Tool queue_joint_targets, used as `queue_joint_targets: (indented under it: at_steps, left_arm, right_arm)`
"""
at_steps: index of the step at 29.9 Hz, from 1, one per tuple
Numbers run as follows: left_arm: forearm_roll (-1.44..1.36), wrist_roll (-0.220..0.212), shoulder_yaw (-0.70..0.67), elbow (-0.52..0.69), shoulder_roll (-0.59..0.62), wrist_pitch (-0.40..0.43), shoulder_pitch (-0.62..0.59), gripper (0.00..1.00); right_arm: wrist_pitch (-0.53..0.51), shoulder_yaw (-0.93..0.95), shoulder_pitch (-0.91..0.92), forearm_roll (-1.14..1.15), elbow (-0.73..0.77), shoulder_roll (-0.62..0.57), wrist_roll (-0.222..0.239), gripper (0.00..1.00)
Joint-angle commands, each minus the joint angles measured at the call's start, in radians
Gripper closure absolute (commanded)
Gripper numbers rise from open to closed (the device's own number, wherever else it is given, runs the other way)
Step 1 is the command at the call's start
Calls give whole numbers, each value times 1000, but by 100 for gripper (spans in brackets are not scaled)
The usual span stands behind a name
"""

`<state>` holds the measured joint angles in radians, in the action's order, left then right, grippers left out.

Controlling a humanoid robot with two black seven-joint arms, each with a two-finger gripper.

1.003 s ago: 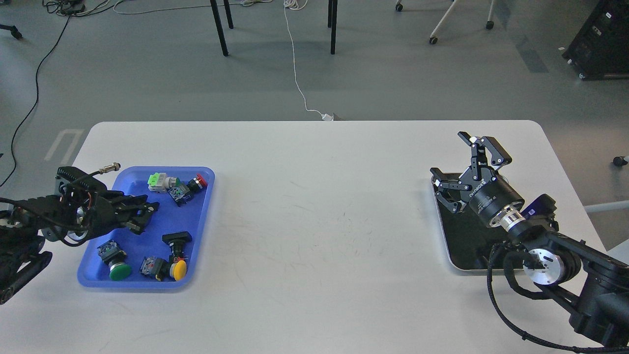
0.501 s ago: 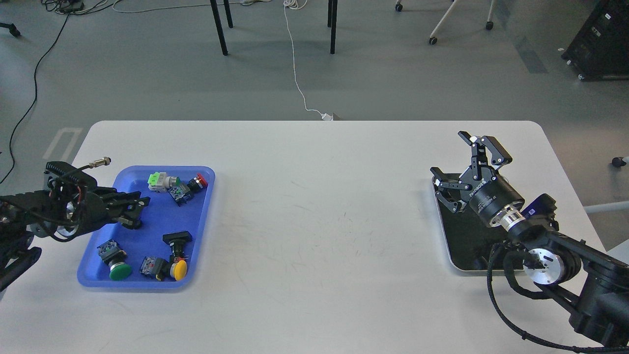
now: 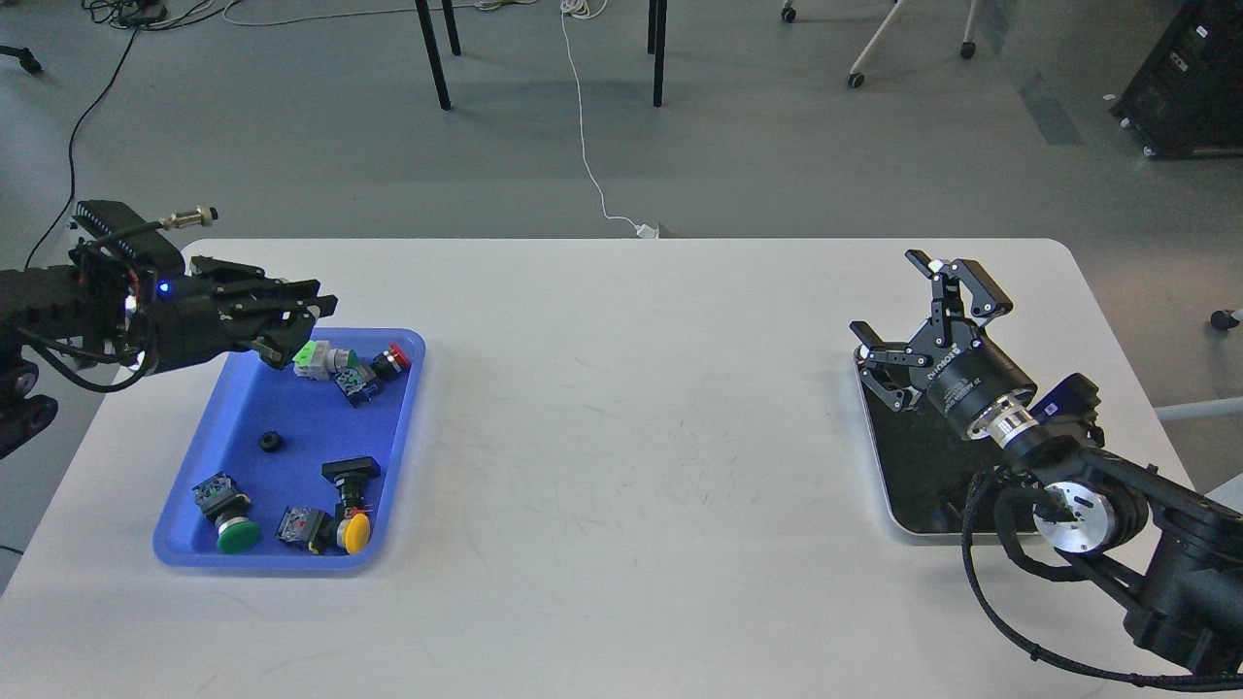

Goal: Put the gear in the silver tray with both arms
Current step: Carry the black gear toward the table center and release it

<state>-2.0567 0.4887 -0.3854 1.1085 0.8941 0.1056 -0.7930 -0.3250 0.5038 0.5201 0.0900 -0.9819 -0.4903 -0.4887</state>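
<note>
Grey floor behind everything, with chair legs and a white cable trailing down from 12 o'clock toward the white tabletop.

At 9 o'clock on the tabletop sits a blue tray full of push-button switches: a green-capped one and a yellow-capped one along its near edge, a red-capped one and a light green block at its far end. A small black gear lies loose on the blue floor, roughly mid-tray, touching none of the switches.

The left pincer hangs above the far end of the blue tray, at about 12 o'clock from the gear and well clear of it. It's dark and seen nearly side-on, so I can't tell if it's released or clenched. A small blue light glows on its wrist.

At 3 o'clock is the silver tray, shiny rim, dark floor. The right pincer sits over the tray's far-left corner with fingers spread wide, released, nothing between them. White lettering runs along its black barrel, but it's too small for me to read properly.
</note>
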Motion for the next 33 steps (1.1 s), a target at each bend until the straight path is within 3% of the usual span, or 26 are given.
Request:
queue_joint_targets:
  at_steps: [1, 5, 14, 19, 27, 33]
  left_arm:
    - [-63, 0, 2, 24, -93, 57, -48, 87]
    - [-125, 0, 17, 31, -233, 144, -87, 87]
    - [-125, 0, 149, 2, -512, 226, -164, 87]
    - [-125, 0, 287, -107, -661, 243, -245, 87]
    - [-125, 0, 321, -274, -888, 243, -247, 87]
    - [-125, 0, 335, -389, -894, 241, -249, 87]
  right_arm:
    - [-2, -7, 40, 20, 0, -8, 0, 1]
    - [-2, -34, 112, 27, 0, -36, 0, 1]
    - [-2, -221, 356, 27, 6, -67, 0, 1]
    - [-3, -324, 495, 27, 6, -59, 0, 1]
    - [-2, -361, 569, 24, 5, -53, 0, 1]
    - [0, -379, 568, 24, 6, -53, 0, 1]
